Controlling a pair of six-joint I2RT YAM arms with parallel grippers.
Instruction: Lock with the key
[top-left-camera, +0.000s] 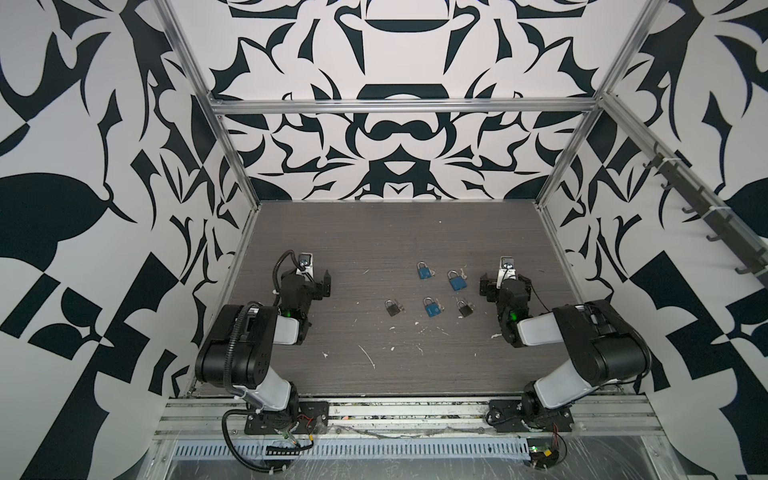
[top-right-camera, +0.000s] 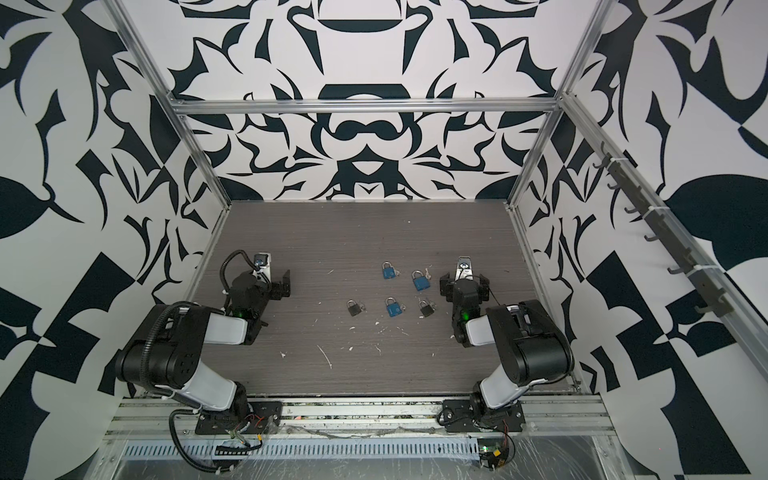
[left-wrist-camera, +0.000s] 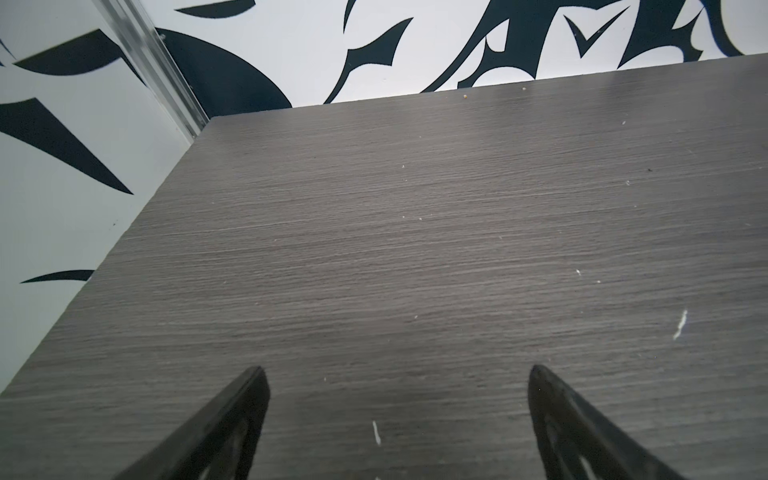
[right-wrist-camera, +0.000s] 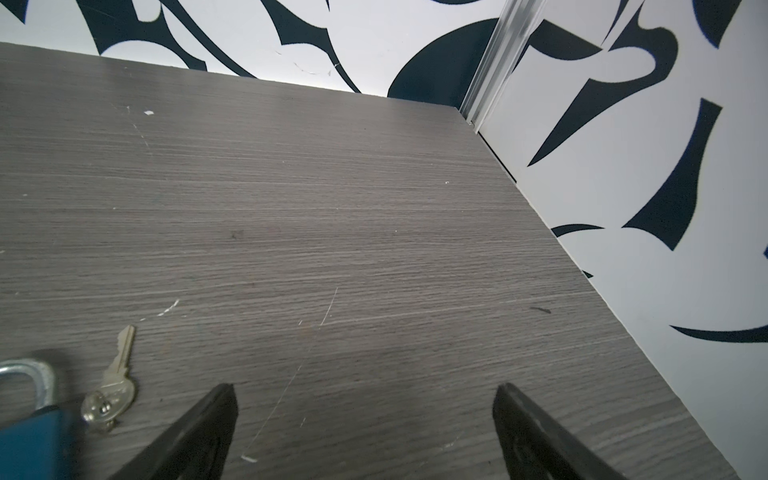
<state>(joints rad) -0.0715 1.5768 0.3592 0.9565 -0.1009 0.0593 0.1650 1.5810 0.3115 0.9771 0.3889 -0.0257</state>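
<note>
Several padlocks lie on the grey table, right of centre in both top views, each with a small key beside it. Three are blue and two are dark. My right gripper stands open just right of the locks, with nothing between its fingers. In the right wrist view a silver key lies beside a blue padlock. My left gripper is open over bare table, well left of the locks.
Patterned walls with aluminium posts close in the table on three sides. White scratches and flecks mark the front half of the table. A rail with hooks runs along the right wall.
</note>
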